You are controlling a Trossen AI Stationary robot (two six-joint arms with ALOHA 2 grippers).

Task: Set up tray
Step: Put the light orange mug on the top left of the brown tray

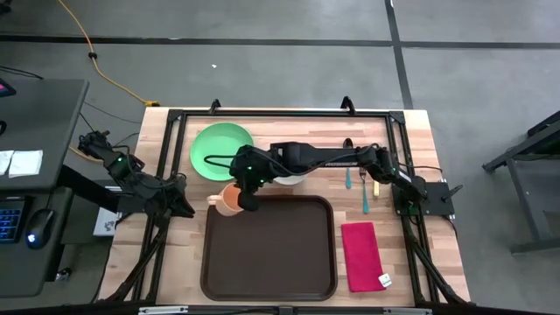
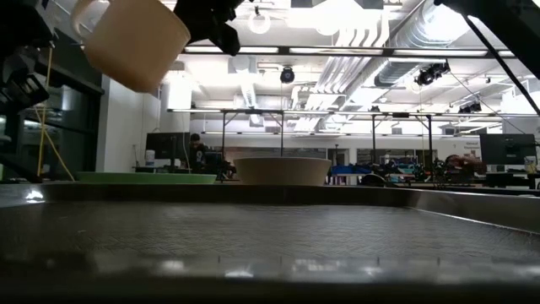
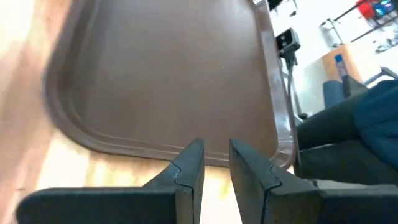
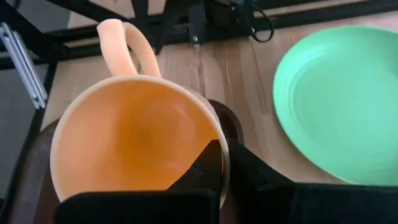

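1. Overhead, the orange mug (image 1: 229, 200) hangs in the air above the tray's (image 1: 269, 273) far left corner, pinched at its rim by the right gripper (image 1: 246, 199); one finger is inside the cup and one outside, closed on the wall. Its inside looks empty in the right wrist view.
2. Just beyond the mug lies the green plate (image 1: 216, 147) on the wooden table (image 1: 127, 254), bare of any food.
3. A pale bowl (image 2: 283, 171) stands beside the plate, partly under the right arm; its contents cannot be seen.
4. Nothing rests on the tray, a large dark brown rectangle with rounded corners and a raised rim, lying at the near middle of the table.
5. A red napkin (image 1: 361, 255) lies just right of it, with utensils (image 1: 365, 190) farther back.
6. At the table's left edge, the left gripper (image 3: 216, 163) waits beside the tray, fingers slightly parted around nothing.
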